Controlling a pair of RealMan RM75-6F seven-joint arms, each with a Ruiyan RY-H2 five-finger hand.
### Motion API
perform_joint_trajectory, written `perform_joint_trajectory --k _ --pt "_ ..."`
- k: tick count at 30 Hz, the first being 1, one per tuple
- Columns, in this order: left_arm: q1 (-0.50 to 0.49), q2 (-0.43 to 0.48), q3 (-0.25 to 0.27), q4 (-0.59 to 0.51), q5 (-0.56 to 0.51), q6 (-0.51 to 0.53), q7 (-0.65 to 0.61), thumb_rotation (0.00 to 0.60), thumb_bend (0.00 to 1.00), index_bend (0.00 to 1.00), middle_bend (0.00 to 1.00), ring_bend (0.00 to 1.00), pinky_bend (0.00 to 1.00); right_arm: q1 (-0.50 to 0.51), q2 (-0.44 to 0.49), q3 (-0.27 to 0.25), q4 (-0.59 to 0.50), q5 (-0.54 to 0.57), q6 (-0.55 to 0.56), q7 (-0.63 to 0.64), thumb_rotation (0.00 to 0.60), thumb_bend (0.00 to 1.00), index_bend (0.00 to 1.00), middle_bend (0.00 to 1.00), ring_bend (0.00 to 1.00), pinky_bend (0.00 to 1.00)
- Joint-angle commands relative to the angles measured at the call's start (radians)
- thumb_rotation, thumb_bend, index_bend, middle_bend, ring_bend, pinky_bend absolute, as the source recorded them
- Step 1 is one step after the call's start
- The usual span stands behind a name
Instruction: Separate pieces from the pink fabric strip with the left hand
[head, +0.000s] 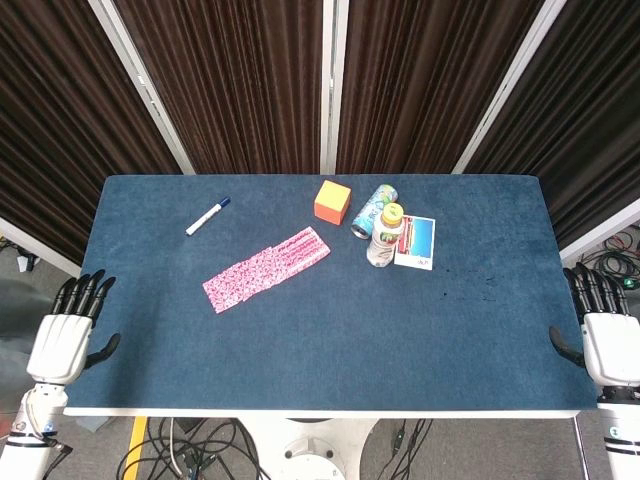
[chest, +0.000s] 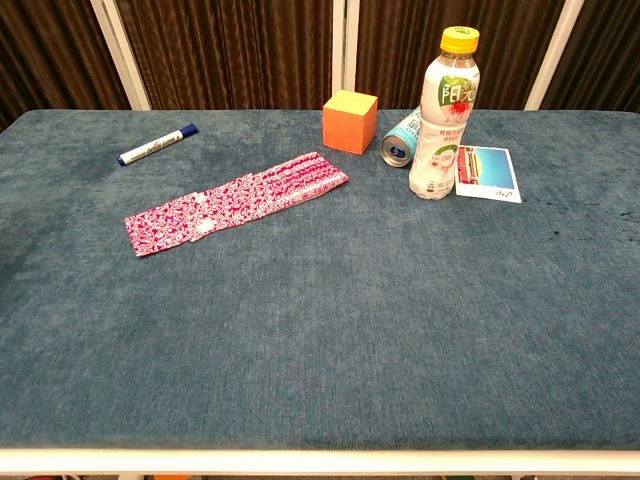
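A pink patterned fabric strip lies flat and diagonal on the blue table, left of centre; the chest view shows the strip too. My left hand hangs off the table's left front corner, fingers apart and holding nothing, well away from the strip. Off the right edge, my right hand is likewise empty with fingers spread. Neither hand appears in the chest view.
A white marker with a blue cap lies at the back left. Behind the strip stand an orange cube, a can on its side, an upright bottle with a yellow cap and a picture card.
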Motion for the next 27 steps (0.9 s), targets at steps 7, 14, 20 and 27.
perform_joint_trajectory --k 7,14,20,27 --pt "-0.001 -0.006 0.0 0.011 -0.001 -0.005 -0.009 0.6 0.29 0.06 0.01 0.0 0.06 -0.003 0.003 0.0 -0.001 0.0 0.002 0.008 0.6 0.23 0.0 0.0 0.0 0.0" --pt "-0.006 0.0 -0.003 0.02 0.0 -0.01 -0.027 0.6 0.29 0.06 0.01 0.0 0.07 -0.001 -0.001 0.005 0.004 0.006 0.0 0.017 0.6 0.24 0.0 0.0 0.0 0.0" --pt "-0.005 -0.007 -0.004 0.014 -0.016 -0.015 0.005 0.6 0.36 0.06 0.58 0.63 0.72 -0.002 -0.001 0.007 0.002 -0.008 0.013 0.023 0.6 0.24 0.0 0.0 0.0 0.0" --pt "-0.024 -0.003 -0.001 -0.022 -0.042 -0.065 0.067 0.6 0.46 0.12 0.99 0.98 0.99 -0.004 0.001 0.008 -0.003 -0.014 0.019 0.03 0.6 0.24 0.0 0.0 0.0 0.0"
